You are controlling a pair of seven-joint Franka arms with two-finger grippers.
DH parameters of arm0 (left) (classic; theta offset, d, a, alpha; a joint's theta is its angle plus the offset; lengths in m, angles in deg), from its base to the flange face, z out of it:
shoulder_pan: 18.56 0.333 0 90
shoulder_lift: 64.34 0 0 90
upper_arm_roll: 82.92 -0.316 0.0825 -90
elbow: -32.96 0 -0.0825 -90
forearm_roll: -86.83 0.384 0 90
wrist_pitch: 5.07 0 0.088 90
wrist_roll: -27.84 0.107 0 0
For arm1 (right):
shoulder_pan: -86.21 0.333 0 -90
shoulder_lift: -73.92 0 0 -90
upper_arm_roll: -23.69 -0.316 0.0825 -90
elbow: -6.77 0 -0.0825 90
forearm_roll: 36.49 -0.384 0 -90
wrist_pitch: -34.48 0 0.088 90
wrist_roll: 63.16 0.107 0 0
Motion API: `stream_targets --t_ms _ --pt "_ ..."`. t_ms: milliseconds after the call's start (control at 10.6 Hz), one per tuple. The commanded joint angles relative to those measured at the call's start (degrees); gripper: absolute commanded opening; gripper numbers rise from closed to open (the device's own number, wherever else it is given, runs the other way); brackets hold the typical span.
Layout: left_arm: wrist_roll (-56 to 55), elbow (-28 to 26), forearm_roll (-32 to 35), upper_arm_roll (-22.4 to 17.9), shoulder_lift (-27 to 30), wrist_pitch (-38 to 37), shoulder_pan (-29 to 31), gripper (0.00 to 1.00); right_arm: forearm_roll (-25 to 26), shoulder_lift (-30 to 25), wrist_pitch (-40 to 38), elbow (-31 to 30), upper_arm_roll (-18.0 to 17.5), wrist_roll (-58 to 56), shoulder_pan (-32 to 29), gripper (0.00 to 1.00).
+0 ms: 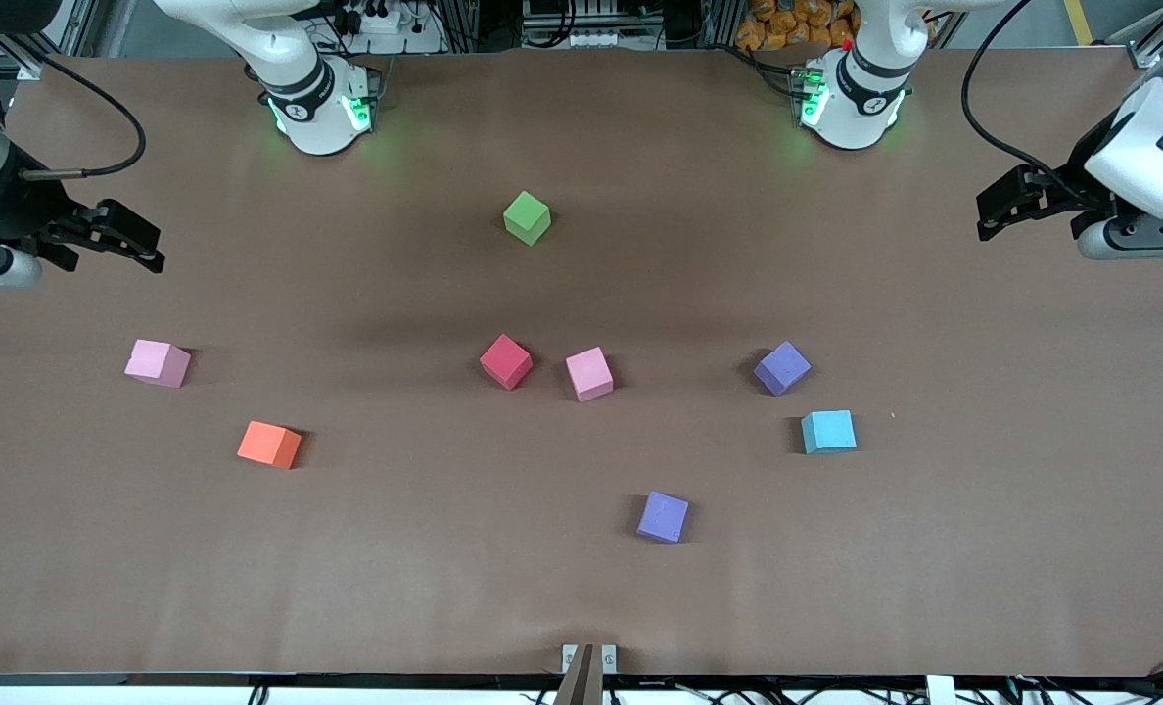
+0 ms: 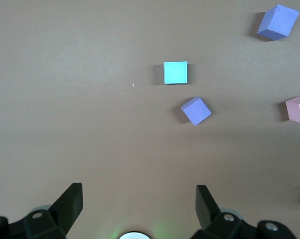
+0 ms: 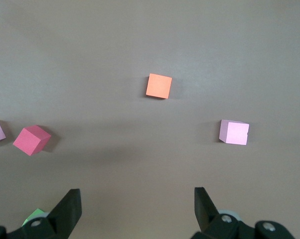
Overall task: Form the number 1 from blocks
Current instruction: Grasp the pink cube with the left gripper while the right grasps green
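Several foam blocks lie scattered and apart on the brown table. A green block (image 1: 527,217) lies nearest the robot bases. A red block (image 1: 505,361) and a pink block (image 1: 589,374) sit mid-table. A second pink block (image 1: 157,363) and an orange block (image 1: 269,445) lie toward the right arm's end. Two purple blocks (image 1: 782,368) (image 1: 663,517) and a cyan block (image 1: 828,432) lie toward the left arm's end. My left gripper (image 1: 985,217) (image 2: 139,194) and right gripper (image 1: 156,250) (image 3: 137,196) hover open and empty over the table's two ends.
The brown table (image 1: 581,607) stretches wide around the blocks. The arm bases (image 1: 322,108) (image 1: 851,98) stand at its edge farthest from the front camera. A small bracket (image 1: 588,658) sits at the nearest edge.
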Motion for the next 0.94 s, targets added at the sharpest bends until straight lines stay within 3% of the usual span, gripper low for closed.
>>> stream_targets --t_ms 0,378,661,850 --pt "0.38 1.16 0.88 0.64 -0.21 -1.01 0.86 1.00 -0.57 -2.84 0.20 -2.41 0.45 0.07 -0.69 1.00" --pt "0.03 1.16 1.15 0.64 -1.35 -0.83 0.25 1.00 -0.57 -3.02 -0.06 -2.67 0.37 0.51 -0.43 1.00" --pt "-1.72 0.98 1.15 1.25 -8.71 2.31 -1.84 1.00 -0.66 -2.84 1.42 -5.39 -0.16 0.86 2.72 1.00" --pt "-6.53 0.29 0.80 1.43 -13.81 7.50 -4.65 1.00 -0.66 -2.67 3.27 -9.33 -0.16 8.28 7.88 1.00"
